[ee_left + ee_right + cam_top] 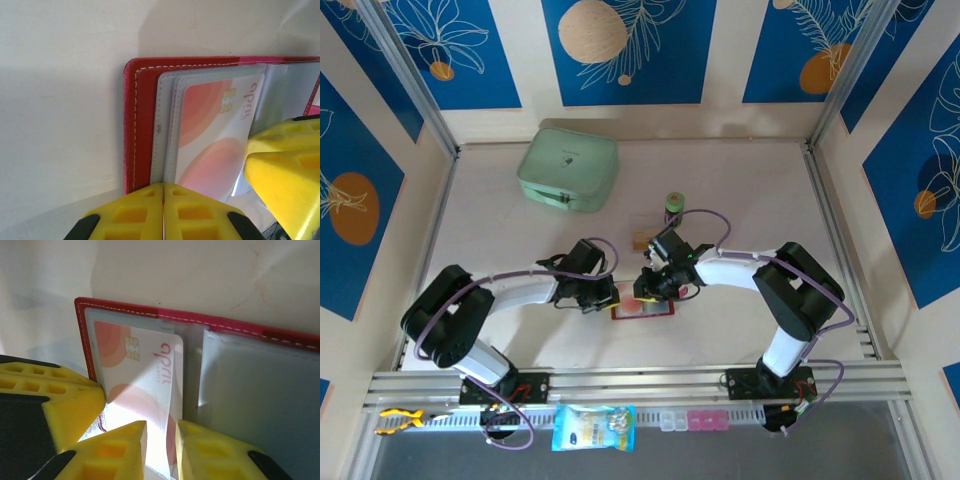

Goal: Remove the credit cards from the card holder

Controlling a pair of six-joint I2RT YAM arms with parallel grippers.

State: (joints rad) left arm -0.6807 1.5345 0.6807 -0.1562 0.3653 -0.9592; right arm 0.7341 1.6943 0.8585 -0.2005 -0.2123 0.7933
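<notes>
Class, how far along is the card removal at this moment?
Done: the card holder lies open, with the shut left jaws at its edge. In hand: the right jaws straddle the lower edge of an orange card, largely inside its sleeve; whether they grip it is unclear. Left: pulling it free, then any others.

Robot test booth
Aluminium rails [640, 385] frame a pale table [750, 190], blue leaf-print panels [625, 50] wall it in, left arm [515, 290] and right arm [740, 268] bolted at its near edge.
</notes>
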